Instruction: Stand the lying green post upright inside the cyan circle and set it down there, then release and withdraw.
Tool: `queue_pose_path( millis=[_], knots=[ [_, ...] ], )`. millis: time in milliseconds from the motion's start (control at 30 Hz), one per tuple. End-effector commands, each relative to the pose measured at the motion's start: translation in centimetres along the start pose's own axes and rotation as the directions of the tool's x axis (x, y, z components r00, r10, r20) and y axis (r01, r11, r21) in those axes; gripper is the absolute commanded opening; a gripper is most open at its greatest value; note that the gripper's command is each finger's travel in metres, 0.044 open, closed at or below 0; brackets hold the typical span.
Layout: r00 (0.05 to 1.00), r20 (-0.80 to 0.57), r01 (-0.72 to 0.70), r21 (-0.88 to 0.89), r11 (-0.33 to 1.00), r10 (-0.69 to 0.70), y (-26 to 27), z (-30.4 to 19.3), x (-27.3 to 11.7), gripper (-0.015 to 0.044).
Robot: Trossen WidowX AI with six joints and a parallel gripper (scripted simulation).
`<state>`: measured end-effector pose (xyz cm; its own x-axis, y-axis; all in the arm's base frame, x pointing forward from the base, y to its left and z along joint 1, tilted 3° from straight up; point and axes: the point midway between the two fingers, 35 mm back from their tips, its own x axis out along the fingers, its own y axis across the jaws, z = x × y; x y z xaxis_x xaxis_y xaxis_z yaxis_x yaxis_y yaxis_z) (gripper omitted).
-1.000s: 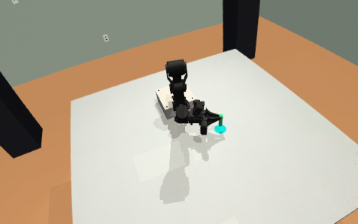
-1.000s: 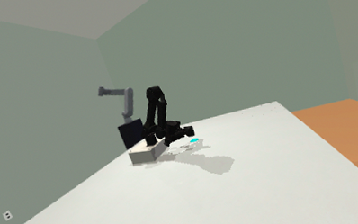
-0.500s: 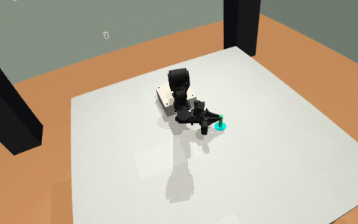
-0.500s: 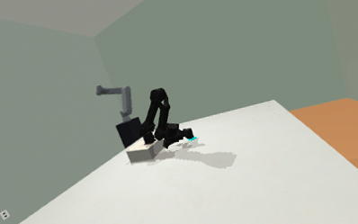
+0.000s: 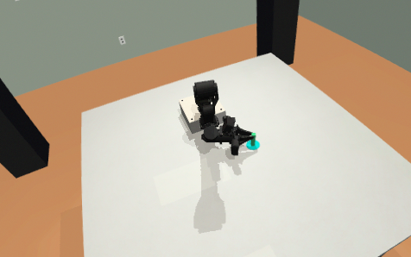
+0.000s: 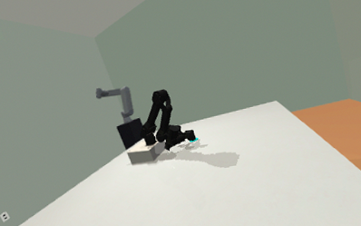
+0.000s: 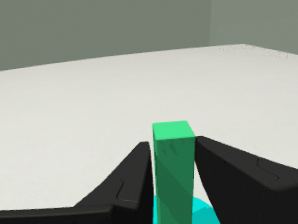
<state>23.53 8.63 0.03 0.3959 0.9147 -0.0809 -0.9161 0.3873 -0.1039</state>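
The green post (image 7: pixel 172 170) (image 5: pixel 254 137) stands upright on the cyan circle (image 7: pixel 202 214) (image 5: pixel 256 146), which lies on the white table (image 5: pixel 302 172) just right of the arm's base. My gripper (image 7: pixel 170 148) (image 5: pixel 249 139) (image 6: pixel 191 135) is low over the table with a finger on each side of the post. The fingers stand slightly apart from the post's sides, so the gripper is open. The post's foot is hidden below the wrist view's edge. In the exterior view only a sliver of the cyan circle (image 6: pixel 196 139) shows.
The arm's pale base box (image 5: pixel 190 115) (image 6: pixel 144 154) sits at the middle back of the table. Black pillars (image 5: pixel 276 26) (image 5: pixel 22 142) stand off the table's far and left edges. A grey arm (image 6: pixel 123 98) stands behind the base in the exterior view.
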Motion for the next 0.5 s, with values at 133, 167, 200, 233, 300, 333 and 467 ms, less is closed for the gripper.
queue_pose_path(
  millis=[133,167,200,233,300,333,467],
  knots=[
    [1.000,-0.002,0.003,-0.006,1.000,-0.004,-0.1,0.0,0.0,0.0285],
    [1.000,-0.002,0.003,-0.006,1.000,-0.004,-0.1,0.0,0.0,0.0311],
    [1.000,-0.002,0.003,-0.006,1.000,-0.004,-0.1,0.0,0.0,0.0337],
    [1.000,-0.002,0.003,-0.006,1.000,-0.004,-0.1,0.0,0.0,0.0364],
    [1.000,-0.002,0.003,-0.006,1.000,-0.004,-0.1,0.0,0.0,0.0400],
    [1.000,-0.002,0.004,-0.005,1.000,-0.004,-0.1,0.0,0.0,0.0400],
    [1.000,0.001,0.007,0.000,1.000,-0.007,-0.5,1.1,-0.1,0.0400]
  ],
)
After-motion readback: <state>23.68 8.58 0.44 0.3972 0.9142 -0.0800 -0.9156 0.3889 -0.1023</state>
